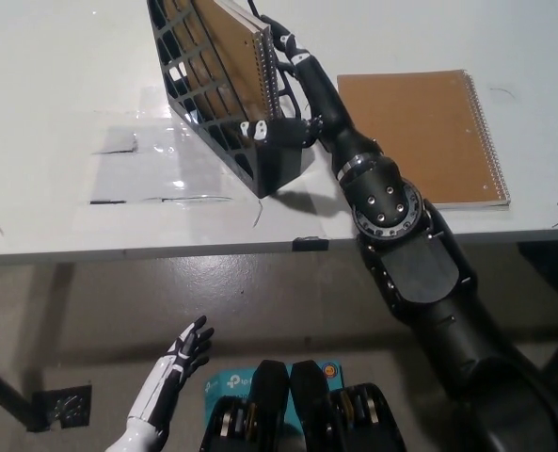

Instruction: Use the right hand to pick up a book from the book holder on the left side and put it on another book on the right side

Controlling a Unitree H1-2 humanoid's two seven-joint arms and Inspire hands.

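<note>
A black lattice book holder (199, 89) stands on the white table (71, 217), left of centre. A brown spiral notebook (236, 61) leans upright in it. My black right hand (293, 89) reaches to the notebook's spiral edge, its thumb against the front lower edge and its fingers at the back, spread and not closed on it. A second brown spiral notebook (420, 132) lies flat on the table to the right. My white left hand (175, 372) rests open below the table edge at lower left.
Clear tape or plastic film (137, 165) lies on the table left of the holder. The table's front edge (260, 247) runs across the middle of the view. A blue box (231, 384) sits on the floor below.
</note>
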